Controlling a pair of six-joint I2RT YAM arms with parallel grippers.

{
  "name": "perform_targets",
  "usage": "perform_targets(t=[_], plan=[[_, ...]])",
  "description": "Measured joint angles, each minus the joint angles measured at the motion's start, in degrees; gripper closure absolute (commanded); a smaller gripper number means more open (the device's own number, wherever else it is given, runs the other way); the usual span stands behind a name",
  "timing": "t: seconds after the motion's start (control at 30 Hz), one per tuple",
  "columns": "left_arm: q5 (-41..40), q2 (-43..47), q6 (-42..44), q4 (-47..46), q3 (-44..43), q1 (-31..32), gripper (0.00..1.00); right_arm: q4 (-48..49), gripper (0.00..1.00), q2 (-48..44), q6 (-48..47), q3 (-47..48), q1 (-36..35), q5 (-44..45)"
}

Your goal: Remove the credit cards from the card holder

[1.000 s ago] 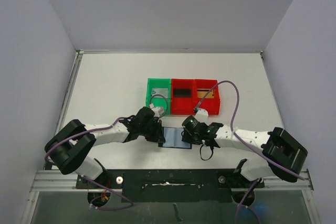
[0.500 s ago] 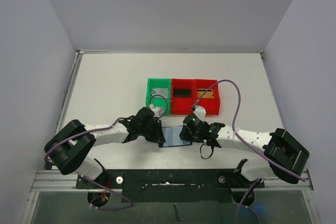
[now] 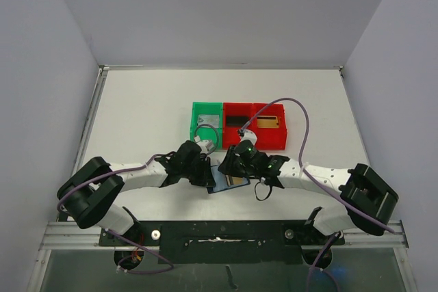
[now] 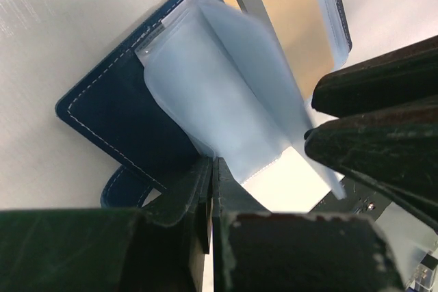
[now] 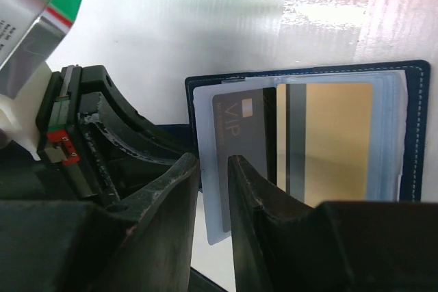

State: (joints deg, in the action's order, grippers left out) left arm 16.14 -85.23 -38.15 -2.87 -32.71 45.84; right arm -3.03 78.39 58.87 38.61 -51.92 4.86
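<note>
The navy card holder (image 3: 220, 186) (image 5: 415, 135) lies open on the table between both arms. Its pale clear pockets (image 4: 226, 94) hold a gold-orange credit card (image 5: 339, 135) (image 4: 287, 25) with a dark stripe and a dark grey credit card (image 5: 239, 128) marked VIP. My right gripper (image 5: 213, 169) (image 3: 229, 165) stands narrowly open over the holder's left end, its fingers either side of the edge of the clear pocket leaf holding the grey card. That leaf is raised towards the fingers (image 4: 383, 87). My left gripper (image 4: 213, 165) (image 3: 207, 174) is shut, its tips on the holder's navy cover (image 4: 116, 100).
Behind the holder stand a green tray (image 3: 196, 128) and two red trays (image 3: 228, 138) (image 3: 280, 135) in a row. A silver-grey card, a black card and a gold card lie in them. Grey walls enclose the white table on three sides.
My right gripper has moved left across the holder to its left end, uncovering the gold card. A pocket leaf now stands raised. The left gripper has stayed put.
</note>
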Motion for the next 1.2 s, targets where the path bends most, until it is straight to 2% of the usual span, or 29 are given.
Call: perform_targets(t=[0.37, 0.57, 0.77, 0.9, 1.03, 1.2], plan=[[-0.87, 0.85, -0.22, 0.15, 0.50, 0.26, 1.00, 0.00, 0.71, 1.51, -0.02, 0.92, -0.31, -1.68], [-3.76, 5.07, -0.68, 3.50, 2.23, 0.35, 0.82, 1.70, 0.67, 4.70, -0.26, 1.36, -0.31, -4.33], [-7.37, 15.69, -3.34, 8.55, 5.57, 0.35, 0.74, 4.11, 0.62, 5.55, -0.42, 1.36, -0.22, -6.25], [-9.92, 21.84, -4.70, 10.40, 5.55, 0.35, 0.65, 4.35, 0.60, 4.24, -0.59, 1.11, 0.50, -6.38], [-11.04, 24.33, -5.01, 11.06, 4.74, 0.35, 0.62, 4.79, 0.57, 0.31, -0.57, -0.09, 1.73, -5.75], [-9.16, 21.92, -5.18, 7.98, 3.10, 0.35, 0.61, 5.86, 0.58, -3.23, 0.48, -3.69, 2.54, -3.50]])
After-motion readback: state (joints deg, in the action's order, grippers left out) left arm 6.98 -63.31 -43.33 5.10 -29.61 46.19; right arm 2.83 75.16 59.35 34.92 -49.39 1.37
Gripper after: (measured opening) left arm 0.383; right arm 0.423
